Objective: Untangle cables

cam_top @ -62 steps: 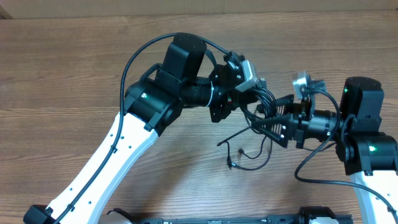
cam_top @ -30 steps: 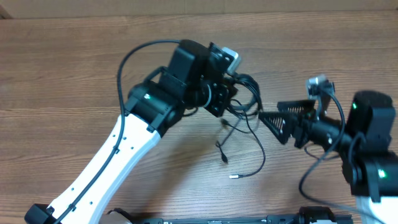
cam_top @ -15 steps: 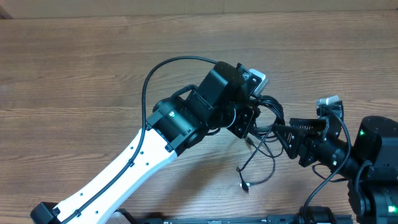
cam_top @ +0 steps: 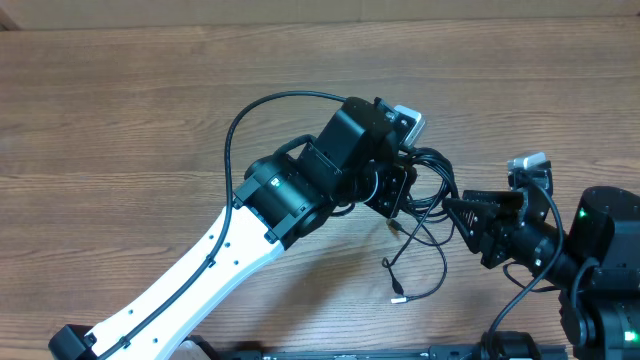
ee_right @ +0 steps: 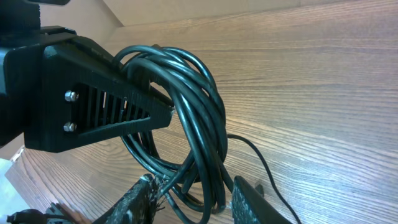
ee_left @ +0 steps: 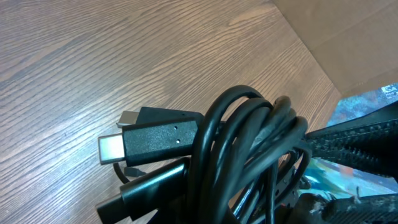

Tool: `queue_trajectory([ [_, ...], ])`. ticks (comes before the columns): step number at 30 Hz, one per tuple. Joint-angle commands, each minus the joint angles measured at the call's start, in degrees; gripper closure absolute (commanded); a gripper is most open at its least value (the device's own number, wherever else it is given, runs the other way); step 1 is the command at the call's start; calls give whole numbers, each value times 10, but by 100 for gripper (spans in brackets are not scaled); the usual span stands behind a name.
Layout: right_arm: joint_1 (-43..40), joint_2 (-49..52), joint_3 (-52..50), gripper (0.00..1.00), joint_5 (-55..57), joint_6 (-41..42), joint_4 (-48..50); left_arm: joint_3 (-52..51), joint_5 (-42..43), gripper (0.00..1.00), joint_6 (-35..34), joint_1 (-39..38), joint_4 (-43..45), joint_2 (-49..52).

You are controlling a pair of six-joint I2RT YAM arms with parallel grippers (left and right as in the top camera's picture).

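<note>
The cables (cam_top: pixel 428 178) are a coil of thin black cords held above the table, and my left gripper (cam_top: pixel 404 186) is shut on it. Loose ends hang down to a silver-tipped plug (cam_top: pixel 398 296). In the left wrist view the cables (ee_left: pixel 249 149) fill the lower middle of the frame and hide my own jaws; two silver plugs stick out to the left. My right gripper (cam_top: pixel 452 208) reaches in from the right. In the right wrist view that right gripper (ee_right: pixel 193 199) has its jaws part open around several strands of the cables (ee_right: pixel 199 118), just below the left gripper's ribbed finger (ee_right: pixel 93 112).
The wooden table (cam_top: pixel 120 110) lies under both arms. The left arm's white link (cam_top: pixel 200 260) crosses the lower left, with its thick black wire (cam_top: pixel 245 115) arching above. The right arm's base (cam_top: pixel 600 270) stands at the right edge. A cardboard wall (ee_left: pixel 348 37) stands behind the table.
The left arm turned its wrist, keeping the coil beside the right gripper. The right jaws narrowed around the strands. The hanging plug end has dropped lower.
</note>
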Motion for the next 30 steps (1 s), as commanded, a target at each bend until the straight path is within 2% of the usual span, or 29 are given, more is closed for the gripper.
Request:
queue_trajectory([
  [1, 3, -4, 3, 63, -1, -16, 5, 7, 14, 96, -15, -1, 8, 5],
  [5, 3, -4, 3, 69, -1, -16, 6, 7, 27, 96, -23, -1, 17, 5],
  [16, 3, -4, 3, 73, 0, -16, 9, 7, 68, 96, -23, -1, 33, 5],
  [18, 3, -4, 3, 69, 5, -16, 9, 7, 73, 96, -23, -2, 33, 5],
  [22, 3, -4, 3, 55, 35, -16, 9, 7, 85, 96, -23, -2, 32, 5],
  [30, 3, -1, 3, 55, 46, -16, 9, 7, 100, 96, -22, -2, 31, 5],
])
